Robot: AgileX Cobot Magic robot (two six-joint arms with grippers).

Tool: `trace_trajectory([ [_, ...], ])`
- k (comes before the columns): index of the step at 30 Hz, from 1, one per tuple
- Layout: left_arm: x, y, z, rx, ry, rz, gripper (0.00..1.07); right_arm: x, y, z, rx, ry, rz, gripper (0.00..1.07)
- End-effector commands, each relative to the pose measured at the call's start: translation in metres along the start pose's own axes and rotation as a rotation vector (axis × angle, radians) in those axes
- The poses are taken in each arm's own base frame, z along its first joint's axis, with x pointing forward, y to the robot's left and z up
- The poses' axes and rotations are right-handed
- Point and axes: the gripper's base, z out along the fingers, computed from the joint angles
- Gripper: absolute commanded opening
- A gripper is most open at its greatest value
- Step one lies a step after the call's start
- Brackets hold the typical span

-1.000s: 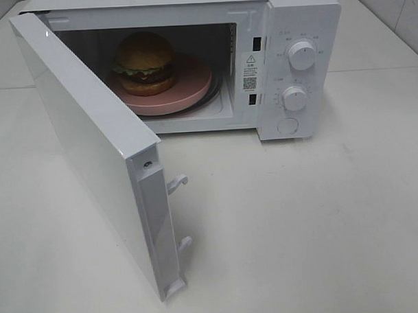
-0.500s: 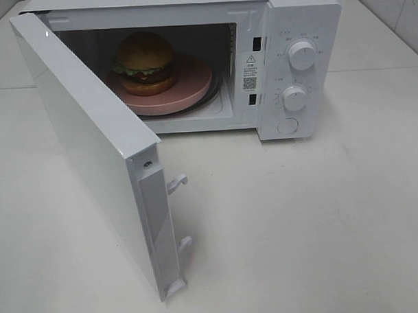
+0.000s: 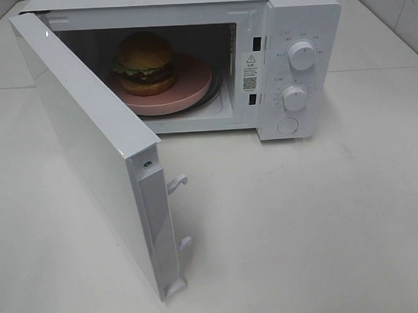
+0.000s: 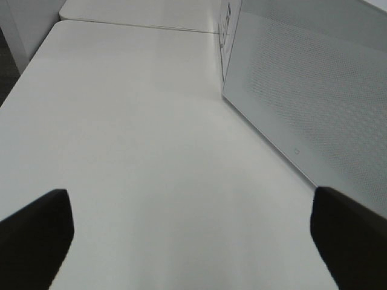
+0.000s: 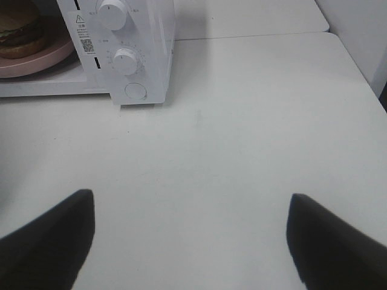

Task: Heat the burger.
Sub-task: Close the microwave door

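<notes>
Across the white tabletop (image 3: 321,214) stands the microwave (image 3: 307,16), the largest thing on it and the landmark for the rest. Its door (image 3: 84,133) hangs wide open from the microwave's left front corner, its long edge slanting out and to the right from the cabinet towards the front of the tabletop. Inside the cavity lies a pink plate (image 3: 186,92), and the burger (image 3: 145,62) sits upright on the plate's left part, towards the hinge side. Two round knobs, the upper knob (image 3: 301,55) and the lower knob (image 3: 295,98), are on the panel right of the cavity.

Neither arm shows in the high view. The left claw (image 4: 190,202) is spread wide and holds nothing; it hangs over bare tabletop on the outer side of the door, whose meshed face rises just beside it. The right claw (image 5: 187,205) is likewise spread wide and empty, out in front of the knob panel and well apart from it.

With the burger already in, shutting the door looks like the step in hand. The left claw is the nearer one, and a push across the door's outer face towards the cavity would swing it closed.
</notes>
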Motion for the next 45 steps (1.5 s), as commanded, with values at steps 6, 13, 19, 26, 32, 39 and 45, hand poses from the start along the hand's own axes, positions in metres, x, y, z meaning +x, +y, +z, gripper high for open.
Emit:
trace_trajectory([
  [6, -0.001, -0.001, -0.002, 0.014, -0.019, -0.009, 1.01, 0.001, 0.000, -0.003, 0.001, -0.032, 0.011, 0.76],
  [13, -0.022, -0.002, -0.005, 0.015, -0.158, -0.009, 0.98, 0.001, 0.000, -0.003, 0.001, -0.032, 0.011, 0.72],
  [19, -0.033, -0.001, 0.007, 0.012, -0.136, -0.015, 0.83, 0.001, 0.000, -0.003, 0.001, -0.032, 0.011, 0.71],
  [26, -0.057, -0.002, 0.035, 0.021, -0.143, -0.045, 0.25, 0.001, 0.000, -0.003, 0.001, -0.032, 0.011, 0.71],
  [32, -0.073, 0.000, 0.056, 0.006, -0.195, -0.038, 0.00, 0.001, 0.000, -0.003, 0.001, -0.032, 0.011, 0.71],
  [39, -0.070, 0.004, 0.088, -0.008, -0.290, -0.050, 0.00, 0.001, 0.000, -0.003, 0.001, -0.032, 0.011, 0.71],
  [45, -0.049, 0.011, 0.124, -0.035, -0.394, -0.058, 0.00, 0.001, 0.000, -0.003, 0.001, -0.032, 0.011, 0.71],
])
